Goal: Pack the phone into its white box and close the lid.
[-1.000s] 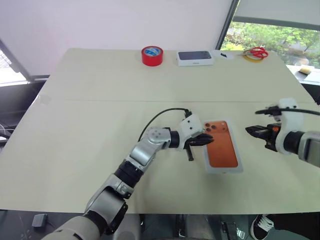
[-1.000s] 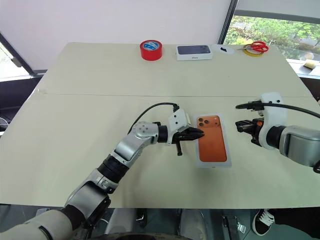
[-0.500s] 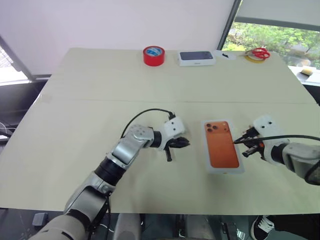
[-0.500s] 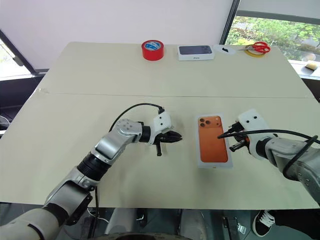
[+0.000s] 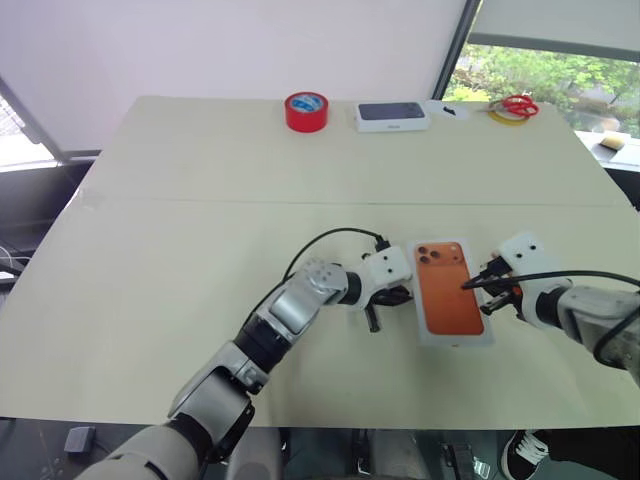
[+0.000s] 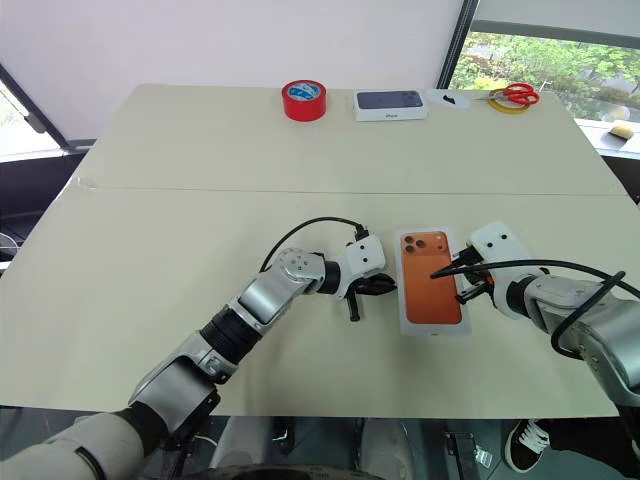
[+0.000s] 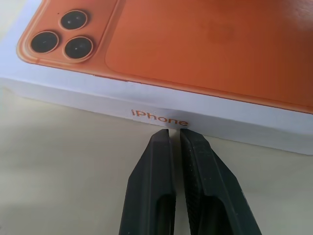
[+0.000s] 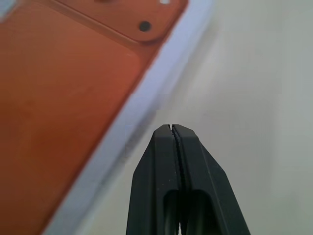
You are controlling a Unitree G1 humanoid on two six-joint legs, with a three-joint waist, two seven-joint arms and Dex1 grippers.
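The white box (image 7: 230, 117) lies on the table with the lid (image 5: 455, 305) on it. The lid's top face bears an orange phone back with three lenses, and the side reads "iPhone". The phone itself is hidden. My left gripper (image 7: 175, 131) is shut, its tips close against the box's left long side, right under the lettering. My right gripper (image 8: 171, 127) is shut too, its tips low beside the box's right long side. Neither holds anything.
At the table's far edge stand a red tape roll (image 5: 305, 110), a dark-topped white box (image 5: 391, 116) and red scissors (image 5: 517, 104) on a yellow ring. A window is behind at the right.
My right gripper came down from mid-air to the box's right side. My left gripper drew back to the left, then returned to the box's left side.
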